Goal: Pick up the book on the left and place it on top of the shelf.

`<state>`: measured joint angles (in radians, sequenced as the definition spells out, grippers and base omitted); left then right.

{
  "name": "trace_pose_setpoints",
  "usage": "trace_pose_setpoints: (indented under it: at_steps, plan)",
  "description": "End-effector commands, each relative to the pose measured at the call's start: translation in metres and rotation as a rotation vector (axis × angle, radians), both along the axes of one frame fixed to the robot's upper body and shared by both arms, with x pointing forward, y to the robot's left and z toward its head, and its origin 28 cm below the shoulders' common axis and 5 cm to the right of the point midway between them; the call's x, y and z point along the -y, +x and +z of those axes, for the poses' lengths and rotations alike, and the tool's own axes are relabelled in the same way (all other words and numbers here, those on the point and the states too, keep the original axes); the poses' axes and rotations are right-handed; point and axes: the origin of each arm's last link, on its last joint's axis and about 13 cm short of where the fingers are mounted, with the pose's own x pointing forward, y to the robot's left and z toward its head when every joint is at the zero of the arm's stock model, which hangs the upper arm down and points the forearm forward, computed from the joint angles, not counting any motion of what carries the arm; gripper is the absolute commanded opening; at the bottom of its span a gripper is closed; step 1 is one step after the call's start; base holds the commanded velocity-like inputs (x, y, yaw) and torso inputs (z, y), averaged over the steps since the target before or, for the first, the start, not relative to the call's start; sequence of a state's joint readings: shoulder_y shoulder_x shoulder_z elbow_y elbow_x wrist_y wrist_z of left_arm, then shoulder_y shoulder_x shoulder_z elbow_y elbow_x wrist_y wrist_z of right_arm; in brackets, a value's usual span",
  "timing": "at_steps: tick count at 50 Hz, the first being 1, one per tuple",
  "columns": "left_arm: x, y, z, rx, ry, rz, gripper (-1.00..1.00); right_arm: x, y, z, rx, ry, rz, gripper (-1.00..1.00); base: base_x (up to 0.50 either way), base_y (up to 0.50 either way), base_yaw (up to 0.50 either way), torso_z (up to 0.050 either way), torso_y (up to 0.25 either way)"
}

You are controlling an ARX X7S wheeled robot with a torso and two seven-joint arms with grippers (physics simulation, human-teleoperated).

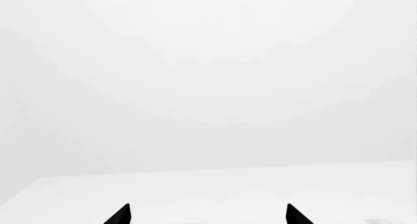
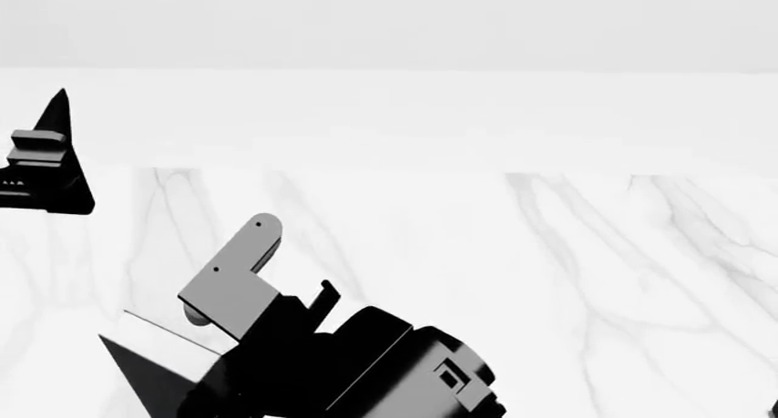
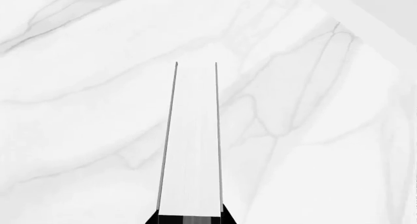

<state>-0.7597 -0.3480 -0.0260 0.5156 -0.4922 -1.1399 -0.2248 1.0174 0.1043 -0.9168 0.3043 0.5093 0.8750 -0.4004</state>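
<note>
The book point(image 3: 190, 146) is held edge-on in my right gripper point(image 3: 189, 217): white page edges between two thin dark covers, pointing away over the marble table. My right gripper is shut on its near end. In the head view the book's white edge and dark cover point(image 2: 144, 368) show at the lower left, beside my right arm point(image 2: 364, 368). My left gripper point(image 1: 208, 215) is open and empty, facing a white wall. It shows raised at the far left of the head view point(image 2: 46, 163). The shelf is out of view.
The white marble table point(image 2: 547, 281) spreads ahead and to the right, ending at a white wall point(image 2: 389, 117). A grey bracket-like part point(image 2: 233, 281) sticks up from my right arm.
</note>
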Motion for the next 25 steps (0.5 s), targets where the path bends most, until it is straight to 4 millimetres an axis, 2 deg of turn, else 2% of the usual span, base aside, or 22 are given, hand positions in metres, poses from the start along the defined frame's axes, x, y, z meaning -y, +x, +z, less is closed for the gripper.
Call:
trace_pose_setpoints:
  at_steps: [1,7,11,14,16,17,22,25]
  plan:
    - [0.0,-0.001,0.002,0.005,-0.009,-0.002,1.0,0.0,0.001,0.01,0.03,0.02,0.01,-1.0,0.0,0.0,0.0,0.0,0.25]
    - [0.0,-0.001,0.001,0.011,-0.003,0.007,1.0,0.003,0.001,0.019,0.055,0.021,-0.004,-1.0,0.0,0.0,0.0,0.0,0.031]
    - [0.0,-0.001,0.002,0.011,0.0,0.012,1.0,0.012,0.006,0.044,0.149,0.031,-0.066,-1.0,0.0,0.0,0.0,0.0,0.0]
    - [-0.001,-0.001,0.001,0.012,0.002,0.013,1.0,0.021,0.012,0.071,0.307,-0.007,-0.14,-1.0,0.0,0.0,0.0,0.0,0.0]
    - [-0.001,-0.001,0.001,0.011,0.001,0.014,1.0,0.025,0.014,0.079,0.402,-0.052,-0.172,-1.0,0.0,0.0,0.0,0.0,0.0]
    - [0.0,0.0,0.001,0.011,0.002,0.013,1.0,0.03,0.017,0.089,0.517,-0.105,-0.215,-1.0,0.0,0.0,0.0,0.0,0.0]
    - [0.0,-0.001,0.001,0.012,0.005,0.013,1.0,0.042,0.028,0.105,0.789,-0.267,-0.322,-1.0,0.0,0.0,0.0,0.0,0.0]
    - [-0.001,-0.001,0.001,0.011,0.005,0.014,1.0,0.054,0.043,0.108,1.0,-0.454,-0.426,-1.0,0.0,0.0,0.0,0.0,0.0]
